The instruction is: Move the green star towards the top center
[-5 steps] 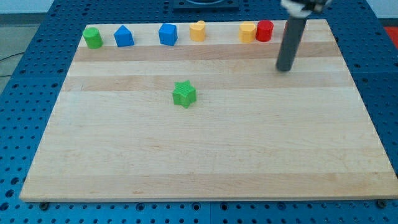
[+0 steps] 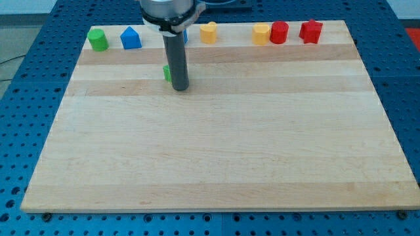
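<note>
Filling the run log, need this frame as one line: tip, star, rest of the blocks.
my tip against green star, star mostly hidden behind rod | star below the top row, left of centre | other blocks along board's top edge

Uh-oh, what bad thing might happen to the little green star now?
My tip is pressed right against the green star, hiding most of it, so I can't check how it sits. It peeks out on the rod's left, so it might slip off sideways instead of going up. Also, a blue block sits just above, mostly hidden behind the rod; pushing further could bump the star into it and knock the top row out of line.
</note>
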`<state>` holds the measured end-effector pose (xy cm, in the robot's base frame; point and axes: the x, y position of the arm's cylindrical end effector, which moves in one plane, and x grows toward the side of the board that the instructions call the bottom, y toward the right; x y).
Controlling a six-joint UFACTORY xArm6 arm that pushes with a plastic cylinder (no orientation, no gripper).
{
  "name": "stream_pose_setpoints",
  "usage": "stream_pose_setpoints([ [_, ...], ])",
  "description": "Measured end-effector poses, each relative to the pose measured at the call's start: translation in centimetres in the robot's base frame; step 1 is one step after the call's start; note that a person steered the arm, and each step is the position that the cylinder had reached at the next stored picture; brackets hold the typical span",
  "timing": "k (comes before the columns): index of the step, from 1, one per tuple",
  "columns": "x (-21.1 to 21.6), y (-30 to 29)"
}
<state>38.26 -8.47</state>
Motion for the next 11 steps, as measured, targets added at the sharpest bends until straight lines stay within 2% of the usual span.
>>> stream_pose_setpoints([
  [1,-0.7,-4.6],
  [2,-2.6,-3.5],
  [5,-2.5,6.9],
  [6,-4.9,8.3],
  [8,-6.5,11.4],
  [9,-9.8,10.7],
  [11,-11.7,8.6],
])
